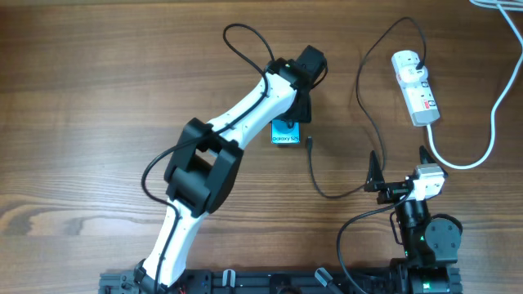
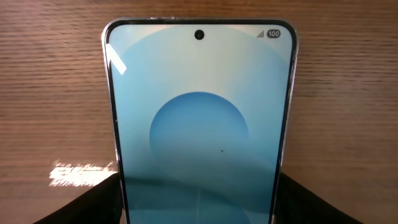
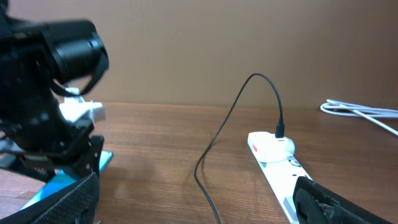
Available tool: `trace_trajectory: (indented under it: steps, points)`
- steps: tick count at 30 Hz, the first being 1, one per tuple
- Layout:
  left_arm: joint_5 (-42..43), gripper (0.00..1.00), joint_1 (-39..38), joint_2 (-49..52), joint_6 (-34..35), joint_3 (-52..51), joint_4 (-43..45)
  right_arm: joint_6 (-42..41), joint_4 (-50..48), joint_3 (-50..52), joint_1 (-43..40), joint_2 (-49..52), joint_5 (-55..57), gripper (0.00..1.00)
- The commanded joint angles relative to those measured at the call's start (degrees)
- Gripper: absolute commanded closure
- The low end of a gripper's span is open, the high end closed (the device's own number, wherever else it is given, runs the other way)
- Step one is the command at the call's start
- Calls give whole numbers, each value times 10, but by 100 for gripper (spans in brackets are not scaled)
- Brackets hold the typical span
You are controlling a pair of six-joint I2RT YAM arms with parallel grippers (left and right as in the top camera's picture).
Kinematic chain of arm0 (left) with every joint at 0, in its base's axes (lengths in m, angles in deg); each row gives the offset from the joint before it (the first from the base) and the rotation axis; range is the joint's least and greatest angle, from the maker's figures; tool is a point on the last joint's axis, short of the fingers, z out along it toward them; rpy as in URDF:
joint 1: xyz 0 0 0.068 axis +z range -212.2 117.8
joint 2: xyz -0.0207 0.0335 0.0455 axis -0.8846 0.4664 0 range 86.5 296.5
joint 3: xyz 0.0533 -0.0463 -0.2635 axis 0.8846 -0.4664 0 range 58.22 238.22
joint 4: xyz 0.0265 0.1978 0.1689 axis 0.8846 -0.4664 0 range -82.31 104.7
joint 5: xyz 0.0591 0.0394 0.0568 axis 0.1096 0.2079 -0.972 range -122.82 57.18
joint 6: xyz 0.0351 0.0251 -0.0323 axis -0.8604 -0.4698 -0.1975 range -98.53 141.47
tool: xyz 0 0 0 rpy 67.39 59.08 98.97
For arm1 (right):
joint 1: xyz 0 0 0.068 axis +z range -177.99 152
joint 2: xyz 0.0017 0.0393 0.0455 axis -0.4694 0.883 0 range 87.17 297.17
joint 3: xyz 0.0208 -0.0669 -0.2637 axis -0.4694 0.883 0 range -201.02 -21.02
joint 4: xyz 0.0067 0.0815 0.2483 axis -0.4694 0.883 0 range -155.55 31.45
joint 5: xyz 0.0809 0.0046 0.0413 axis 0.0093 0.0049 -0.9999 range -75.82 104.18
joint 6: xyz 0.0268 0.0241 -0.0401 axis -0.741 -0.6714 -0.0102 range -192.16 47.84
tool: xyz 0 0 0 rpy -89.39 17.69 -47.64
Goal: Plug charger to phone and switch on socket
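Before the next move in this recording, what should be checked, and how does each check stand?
1. Left tool grips the phone, fingers against both long edges: ok.
2. Right tool open and empty: ok.
3. Charger plug tip lying free on the table beside the phone, nothing on it: ok.
4. Charger plugged into the phone: not ok.
5. Adapter seated on the socket: ok.
6. Socket switch on: cannot tell.
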Motion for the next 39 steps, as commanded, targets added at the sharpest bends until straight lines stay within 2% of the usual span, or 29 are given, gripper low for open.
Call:
trace_trajectory:
  steps: [1,7,16,20,23,25,27,29,30,31,32,34,36,39]
  points:
    - [4,28,12,-68,3,-2,-9,-3,-2,0,1,-5,8,0]
    - [29,29,30,-110,4,-2,-21,-3,-2,0,1,-5,8,0]
    - [186,28,64,-145,4,-2,-25,-3,-2,0,1,-5,8,0]
    - [284,27,88,-150,4,-2,-23,-14,-20,0,1,-5,-4,0]
    - [355,27,104,-150,9,-2,-16,-132,-76,0,1,-5,-90,0]
    - [393,27,117,-150,19,-2,-14,-305,-107,0,1,-5,-184,0]
    - [444,27,136,-150,19,-2,-8,-565,-99,1,1,-5,-286,0]
    - [472,27,148,-150,19,-2,-5,-725,-76,1,1,-5,-284,0]
    - [491,27,156,-150,19,-2,-4,-840,-64,1,1,-5,-272,0]
    - [508,27,161,-150,19,-2,-2,-897,-70,0,1,-5,-273,0]
    - [524,27,166,-150,20,-2,0,-905,-107,1,1,-5,-283,0]
    - [554,26,179,-150,42,-2,4,-841,-269,0,1,-4,-304,0]
    - [577,27,189,-150,59,-2,11,-829,-368,-8,1,-2,-302,0]
    - [596,27,201,-150,62,-2,21,-810,-327,-45,1,5,-303,0]
